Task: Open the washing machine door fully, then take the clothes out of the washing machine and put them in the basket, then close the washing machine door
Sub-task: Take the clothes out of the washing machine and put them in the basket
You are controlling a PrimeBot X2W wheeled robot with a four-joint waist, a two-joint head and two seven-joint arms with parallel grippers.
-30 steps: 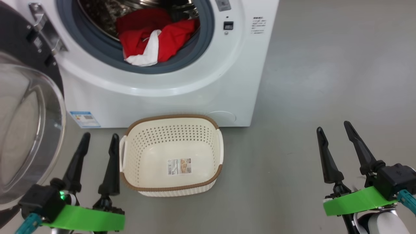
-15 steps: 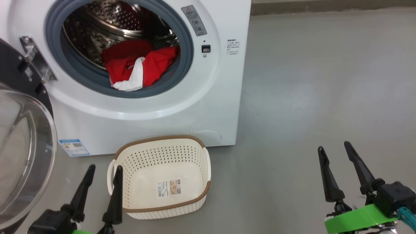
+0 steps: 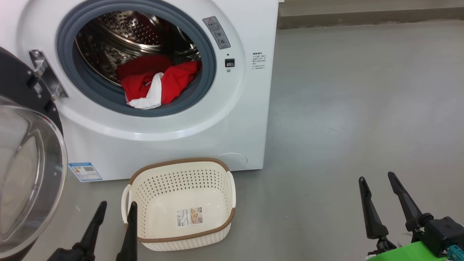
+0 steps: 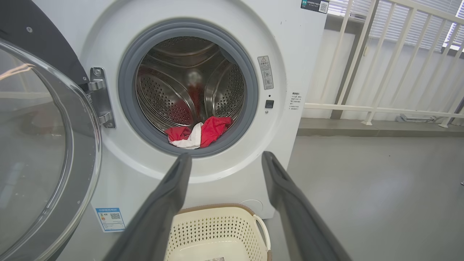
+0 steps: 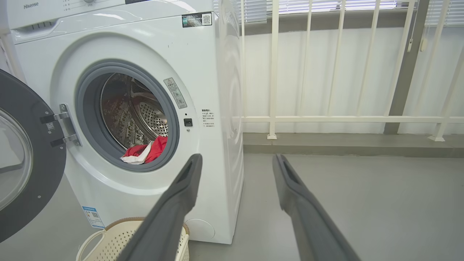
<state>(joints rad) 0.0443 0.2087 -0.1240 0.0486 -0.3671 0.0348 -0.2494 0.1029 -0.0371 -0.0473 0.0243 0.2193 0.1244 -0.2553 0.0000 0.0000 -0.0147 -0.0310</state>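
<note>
Right, your red-and-white clothes [image 3: 154,87] lie bunched at the front lip of the steel drum [image 3: 123,32] of the washing machine [image 3: 174,145]. They rest on the lower part of the grey rubber ring [image 3: 209,72], well apart from both sets of jaws. In the left wrist view the bundle shows above the tip of one finger, well beyond it.

Your left gripper [image 3: 118,203] sits low at the bottom of the head view, jaws spread wide and holding nothing. Its inner finger crosses the left handle of the basket [image 3: 181,160], though you cannot tell whether they touch. Your right gripper [image 3: 376,176] hangs over bare grey floor [image 3: 344,108] to the right of the machine, jaws likewise wide apart and empty.

The washing machine door [image 3: 32,174] stands swung out on its hinge [image 3: 45,74] at your left, with its glass bowl close beside the left gripper. The basket stands on the floor just in front of the machine, below the drum mouth, its sticker showing on the bare bottom. On the right, open floor runs back to a white railing [image 5: 326,72]
</note>
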